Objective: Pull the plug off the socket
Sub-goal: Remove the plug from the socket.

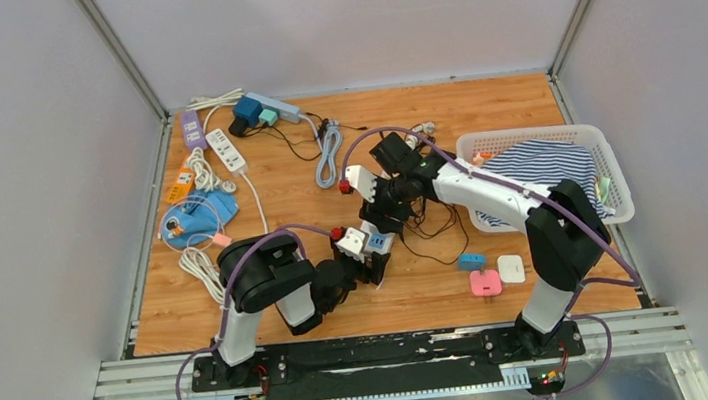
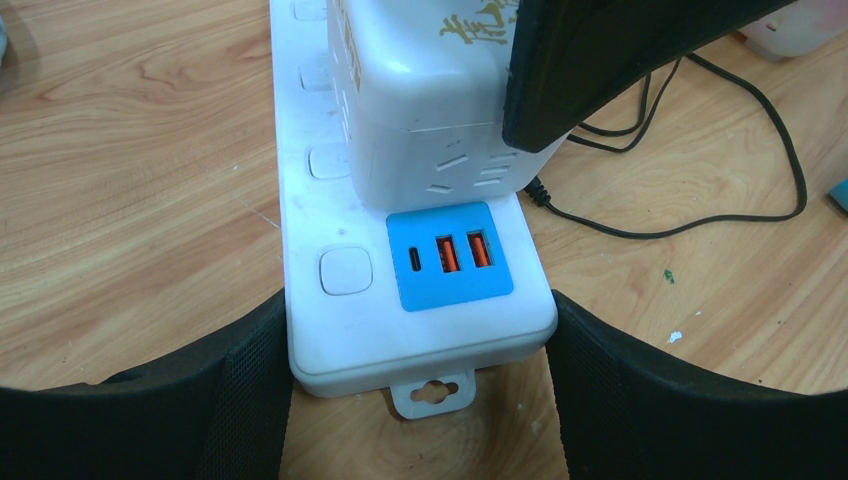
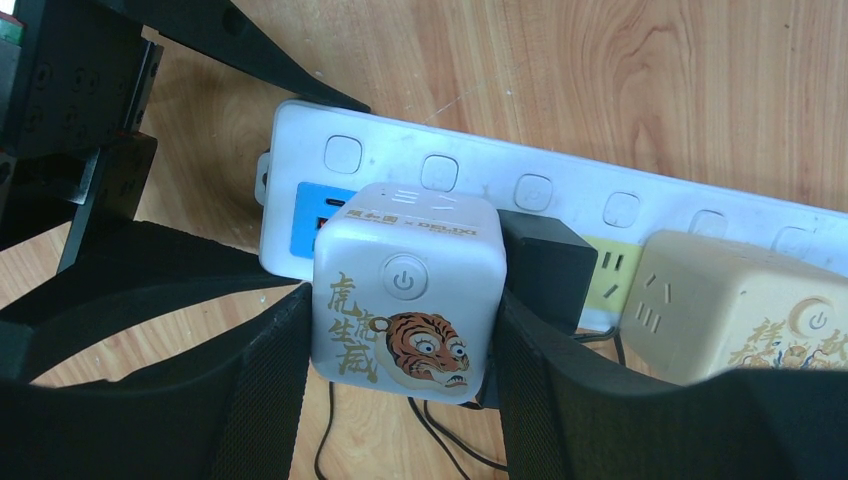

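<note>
Bracing the power strip (image 2: 345, 330), left gripper (image 2: 420, 385) clamped its end; right gripper (image 3: 400, 385) clamped the cube plug (image 3: 405, 290); risk: strip lifting if left hold slipped

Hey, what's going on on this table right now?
Two robot arms are working on unplugging an adapter. The left gripper clamps the end of the white plastic power strip, just past its blue USB panel. The right gripper is closed on the white cube adapter with a tiger picture, which looks seated in the strip, not yet pulled out.
</note>
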Robot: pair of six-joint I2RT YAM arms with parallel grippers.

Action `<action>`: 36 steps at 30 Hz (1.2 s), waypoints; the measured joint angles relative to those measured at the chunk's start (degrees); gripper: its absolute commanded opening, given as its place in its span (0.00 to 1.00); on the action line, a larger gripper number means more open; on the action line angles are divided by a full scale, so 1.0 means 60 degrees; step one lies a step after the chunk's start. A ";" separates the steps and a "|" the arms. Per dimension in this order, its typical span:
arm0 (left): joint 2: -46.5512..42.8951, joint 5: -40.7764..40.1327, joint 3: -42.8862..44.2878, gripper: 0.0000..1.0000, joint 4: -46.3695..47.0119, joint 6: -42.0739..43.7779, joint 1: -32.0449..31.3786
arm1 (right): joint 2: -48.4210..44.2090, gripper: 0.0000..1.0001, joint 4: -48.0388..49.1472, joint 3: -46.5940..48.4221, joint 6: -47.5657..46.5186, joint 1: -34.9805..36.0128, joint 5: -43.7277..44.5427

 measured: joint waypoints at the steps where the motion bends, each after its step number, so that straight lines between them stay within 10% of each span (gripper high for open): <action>1: 0.0000 0.0011 0.0000 0.00 0.0000 -0.0004 0.0000 | 0.0000 0.00 -0.0015 0.0000 0.0004 -0.0066 -0.0087; 36: 0.0015 0.0051 0.0026 0.00 0.0000 -0.0066 -0.0018 | -0.0055 0.00 -0.0117 0.0000 -0.0062 -0.0138 -0.0127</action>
